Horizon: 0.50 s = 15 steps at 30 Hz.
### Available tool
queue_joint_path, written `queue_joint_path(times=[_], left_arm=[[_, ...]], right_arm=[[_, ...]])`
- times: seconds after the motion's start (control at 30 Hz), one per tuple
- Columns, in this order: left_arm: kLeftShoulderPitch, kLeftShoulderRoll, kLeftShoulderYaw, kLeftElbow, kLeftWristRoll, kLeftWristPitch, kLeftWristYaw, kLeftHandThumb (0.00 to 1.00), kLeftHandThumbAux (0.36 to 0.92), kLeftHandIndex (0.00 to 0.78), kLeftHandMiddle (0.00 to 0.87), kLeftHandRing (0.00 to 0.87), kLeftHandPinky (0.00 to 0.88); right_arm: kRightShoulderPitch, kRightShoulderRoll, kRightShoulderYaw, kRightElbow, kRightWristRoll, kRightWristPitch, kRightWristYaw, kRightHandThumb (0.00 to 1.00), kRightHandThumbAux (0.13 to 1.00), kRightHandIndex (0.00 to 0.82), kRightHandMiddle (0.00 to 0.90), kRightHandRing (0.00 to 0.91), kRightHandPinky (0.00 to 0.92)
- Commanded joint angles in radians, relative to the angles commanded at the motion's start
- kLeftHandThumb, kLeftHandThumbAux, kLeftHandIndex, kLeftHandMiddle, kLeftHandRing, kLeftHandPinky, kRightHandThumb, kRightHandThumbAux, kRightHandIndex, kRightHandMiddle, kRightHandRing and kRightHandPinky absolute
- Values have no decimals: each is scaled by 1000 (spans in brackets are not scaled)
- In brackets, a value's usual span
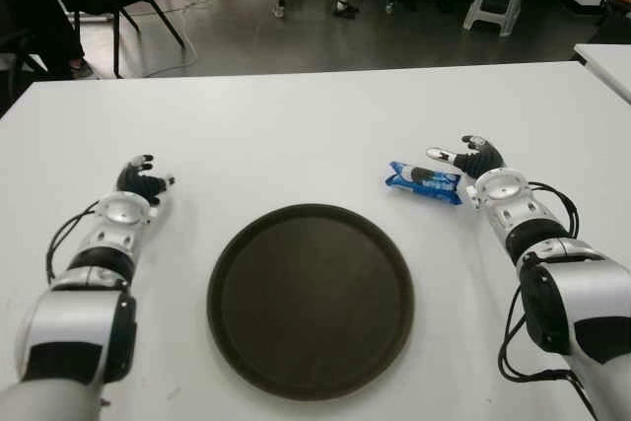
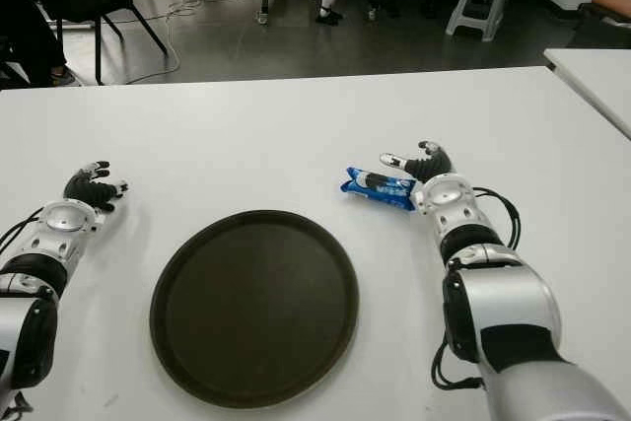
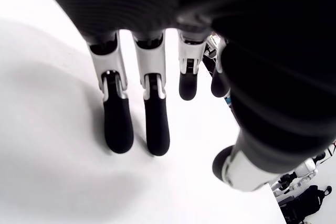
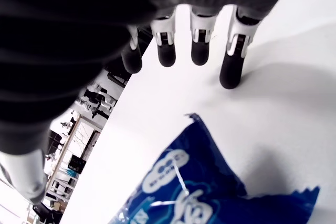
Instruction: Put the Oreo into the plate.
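Hovering just beside Oreo (image 1: 423, 182), right hand (image 1: 480, 165) fingers (image 4: 231, 72) spread, holding nothing; plate (image 1: 311, 300) nearby.

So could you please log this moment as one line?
right hand: open beside Oreo pack | plate: bare | left hand: open, idle

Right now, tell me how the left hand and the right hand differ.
The right hand sits beside the blue Oreo packet, right of the plate; the left hand has only bare table around it, left of the plate. The right hand's thumb reaches out beside the packet; the left hand's reaches nothing. Both are open, holding nothing.
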State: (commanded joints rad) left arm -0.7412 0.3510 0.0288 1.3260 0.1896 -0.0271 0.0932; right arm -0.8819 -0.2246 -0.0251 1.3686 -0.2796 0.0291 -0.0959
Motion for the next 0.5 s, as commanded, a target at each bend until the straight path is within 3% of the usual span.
queue_joint_path(times=[0.23, 0.5], left_arm=[[-1, -1, 4, 0, -6, -1, -2, 150, 785, 93, 123, 137, 137], [0, -1, 4, 0, -5, -4, -1, 152, 790, 97, 127, 149, 161]], right_arm=[[-2, 2, -21, -1, 22, 3, 4, 0, 585, 0, 0, 0, 0], [-2, 1, -21, -1, 17, 1, 7, 0, 590, 0, 0, 0, 0]])
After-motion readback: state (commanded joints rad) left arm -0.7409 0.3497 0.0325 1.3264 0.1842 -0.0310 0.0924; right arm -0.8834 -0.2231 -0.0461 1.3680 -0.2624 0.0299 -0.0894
